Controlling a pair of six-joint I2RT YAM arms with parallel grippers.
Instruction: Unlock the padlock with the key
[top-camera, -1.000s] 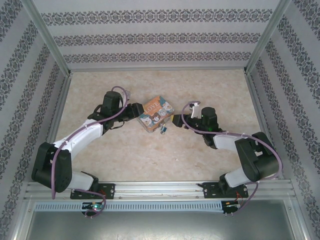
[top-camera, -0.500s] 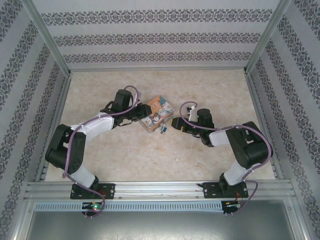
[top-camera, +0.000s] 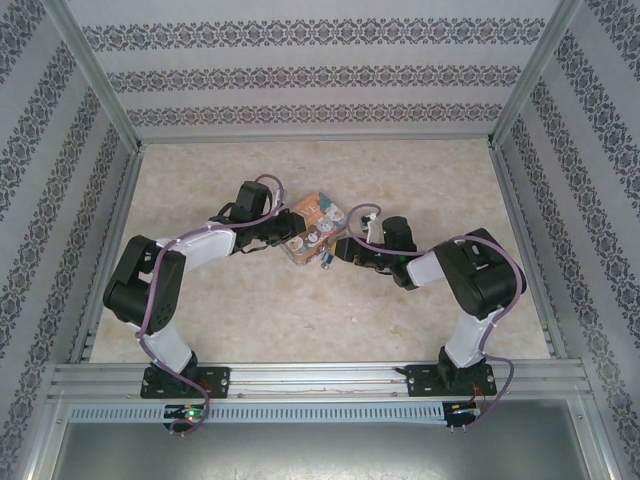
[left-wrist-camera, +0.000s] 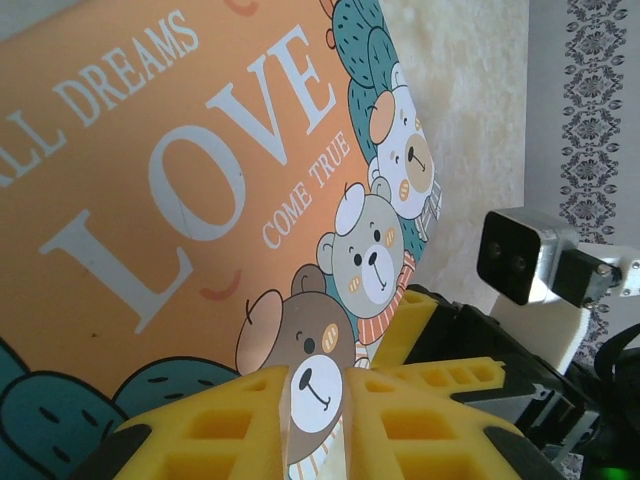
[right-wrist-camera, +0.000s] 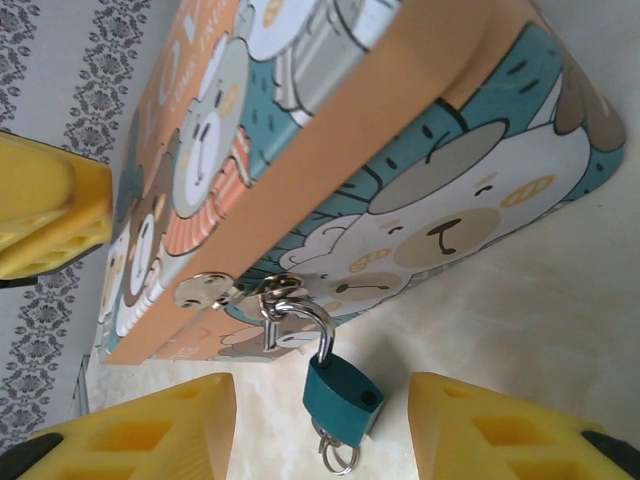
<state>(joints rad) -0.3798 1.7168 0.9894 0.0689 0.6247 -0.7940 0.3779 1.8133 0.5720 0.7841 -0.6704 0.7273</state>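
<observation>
The right gripper (right-wrist-camera: 322, 415) stands about half open and empty, its yellow fingers (right-wrist-camera: 150, 430) low over the table (right-wrist-camera: 570, 330). The padlock (right-wrist-camera: 345, 400) sits in the gap between them, touching neither. Its thin shackle (right-wrist-camera: 320, 322) is open but hooked through the hasp (right-wrist-camera: 215, 290) on the side of the tin (right-wrist-camera: 440, 150), so the lock is already unfastened and its body hangs down toward the table. A small ring (right-wrist-camera: 338, 457) dangles from the underside of the lock. Whether the key hangs on it or sits in the keyhole is too small to tell.

On the far side of the tin, the left gripper (left-wrist-camera: 317, 425) has its fingers drawn nearly together with only a slit between them, right at the edge of the lid. I cannot tell whether they pinch anything. It looks placed to steady the tin.

The step in hand appears to be the approach to the lock, with nothing grasped yet by the right side. The next move likely calls for a fine, low pinch on the lock body, without knocking the lock sideways. The tin must stay put throughout.

Counted: two grippers, one tin, one padlock, one hasp, one ring.
</observation>
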